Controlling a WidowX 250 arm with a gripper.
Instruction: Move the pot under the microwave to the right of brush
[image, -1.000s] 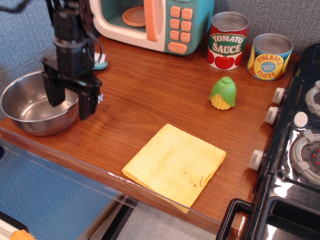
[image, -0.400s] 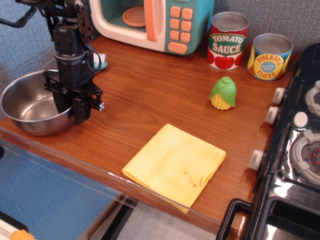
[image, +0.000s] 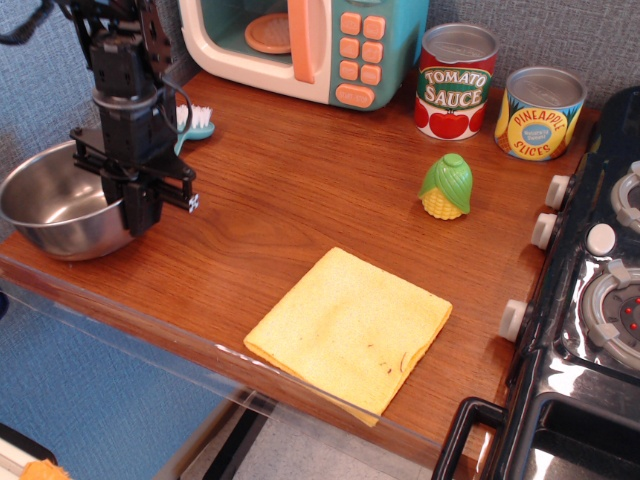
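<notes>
Gripper (image: 139, 212) clamped on right rim of pot (image: 52, 208) at left edge of frame, brush (image: 193, 124) just behind, microwave (image: 300, 45) top centre

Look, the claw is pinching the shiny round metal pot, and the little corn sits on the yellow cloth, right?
Not quite. The claw does pinch the shiny round metal pot, but the observation.image view shows the little green-and-yellow toy corn on bare wood, apart from the yellow cloth.

"TOMATO SAUCE" can (image: 456, 82); "PINEAPPLE SLICES" can (image: 540, 113)
</notes>
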